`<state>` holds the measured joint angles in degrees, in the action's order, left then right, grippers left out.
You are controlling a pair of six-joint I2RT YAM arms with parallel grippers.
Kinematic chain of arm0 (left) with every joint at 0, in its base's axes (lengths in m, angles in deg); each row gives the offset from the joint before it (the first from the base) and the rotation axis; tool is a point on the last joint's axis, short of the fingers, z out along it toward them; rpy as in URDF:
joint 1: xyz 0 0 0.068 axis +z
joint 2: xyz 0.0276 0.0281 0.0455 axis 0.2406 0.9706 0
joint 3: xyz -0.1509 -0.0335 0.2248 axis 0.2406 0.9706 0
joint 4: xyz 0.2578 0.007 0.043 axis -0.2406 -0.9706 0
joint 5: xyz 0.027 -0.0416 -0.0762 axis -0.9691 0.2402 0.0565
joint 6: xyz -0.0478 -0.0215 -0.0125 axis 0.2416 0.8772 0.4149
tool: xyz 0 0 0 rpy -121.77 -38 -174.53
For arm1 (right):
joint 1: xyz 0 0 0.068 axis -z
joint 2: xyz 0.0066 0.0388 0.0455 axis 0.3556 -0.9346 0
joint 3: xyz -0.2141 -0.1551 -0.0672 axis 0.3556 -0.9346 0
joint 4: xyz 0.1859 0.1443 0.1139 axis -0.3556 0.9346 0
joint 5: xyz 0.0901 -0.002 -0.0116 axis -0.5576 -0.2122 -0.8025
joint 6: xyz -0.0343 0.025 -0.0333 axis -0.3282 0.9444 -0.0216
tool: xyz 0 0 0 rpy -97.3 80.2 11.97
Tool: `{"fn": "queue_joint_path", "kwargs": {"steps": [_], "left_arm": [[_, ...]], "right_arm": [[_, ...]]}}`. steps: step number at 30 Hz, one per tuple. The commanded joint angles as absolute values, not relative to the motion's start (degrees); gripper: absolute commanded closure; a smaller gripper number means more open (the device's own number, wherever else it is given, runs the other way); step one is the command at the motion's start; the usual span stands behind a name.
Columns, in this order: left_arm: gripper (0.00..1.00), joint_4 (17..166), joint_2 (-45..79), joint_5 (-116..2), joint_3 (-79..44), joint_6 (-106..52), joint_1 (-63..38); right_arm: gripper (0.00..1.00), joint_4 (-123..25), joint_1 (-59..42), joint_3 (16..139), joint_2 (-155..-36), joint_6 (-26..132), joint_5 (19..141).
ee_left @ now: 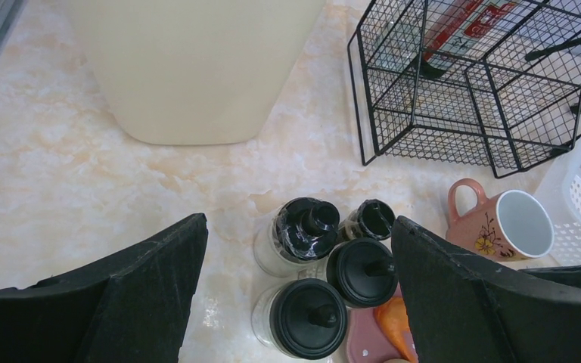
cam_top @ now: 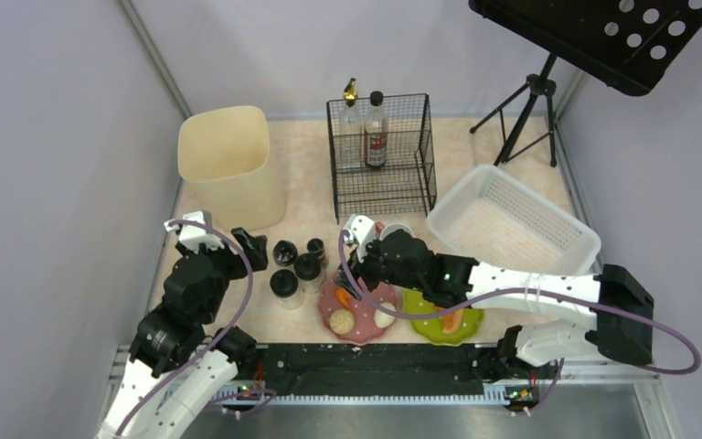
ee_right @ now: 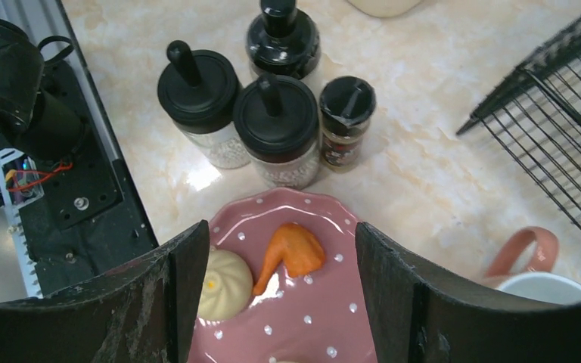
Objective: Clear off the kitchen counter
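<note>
My left tool [ee_left: 299,231], jaws wide apart, hangs over black-lidded jars [ee_left: 359,272] on the bench [ee_left: 60,174]; my right tool [ee_right: 281,234], jaws apart, above the pink plate [ee_right: 310,321].

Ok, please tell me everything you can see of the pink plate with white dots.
The pink plate is round, wavy-rimmed, glossy, with small white dots. It lies flat on the kitchen counter near the front edge, below the open right gripper. A white bun and an orange food piece lie on it. Black-lidded jars stand close on one side, a green plate on the other.
</note>
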<state>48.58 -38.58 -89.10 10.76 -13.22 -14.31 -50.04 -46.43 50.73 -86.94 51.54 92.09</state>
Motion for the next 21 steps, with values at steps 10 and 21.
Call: {"fn": "queue_joint_path", "kwargs": {"steps": [10, 21], "left_arm": [[0.05, 49.7, -40.8, -90.8, 11.3, -13.4, -14.1], [0.05, 49.6, -41.2, -90.2, 11.4, -13.3, -14.1]], "right_arm": [[0.25, -66.6, -51.5, 52.8, -98.4, 55.1, 96.8], [0.24, -70.5, -51.7, 52.4, -104.3, 55.2, 97.7]]}}
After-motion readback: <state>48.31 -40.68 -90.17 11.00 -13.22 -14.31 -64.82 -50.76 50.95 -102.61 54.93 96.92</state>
